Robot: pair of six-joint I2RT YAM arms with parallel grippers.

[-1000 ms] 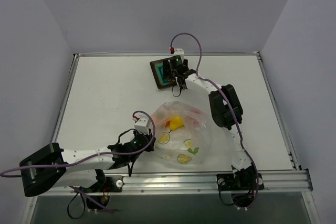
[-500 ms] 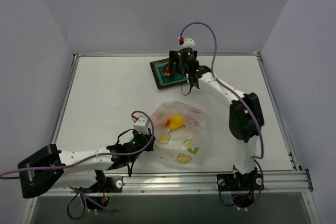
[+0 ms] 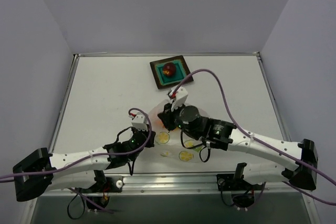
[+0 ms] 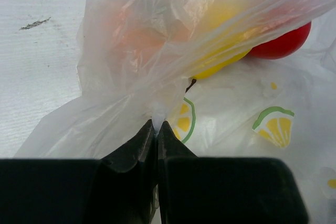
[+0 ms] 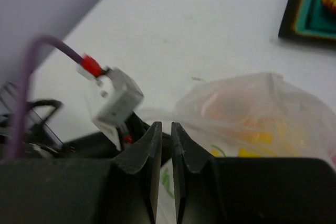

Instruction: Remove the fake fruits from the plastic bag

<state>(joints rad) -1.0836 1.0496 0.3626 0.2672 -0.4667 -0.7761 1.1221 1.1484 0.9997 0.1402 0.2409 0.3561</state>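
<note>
White table (image 3: 105, 93) carries the plastic bag (image 4: 105, 103) near the arms' bases and, well apart at the far side, a teal plate (image 3: 180, 72). The maroon fruit (image 3: 169, 68) sits on that plate. The orange fruit (image 4: 134, 40), yellow fruit (image 4: 223, 24) and red fruit (image 4: 283, 43) lie inside the bag, so roughly a quarter looks done.

The left gripper (image 4: 156, 129) is clamped tight on a fold of the bag's film. The right gripper (image 5: 163, 132) hangs over the bag, jaws almost together, empty.

Film drapes over the fruits, I cannot see the bag's mouth, and the left wrist's white cable plug (image 5: 118, 98) crowds the right fingers.
</note>
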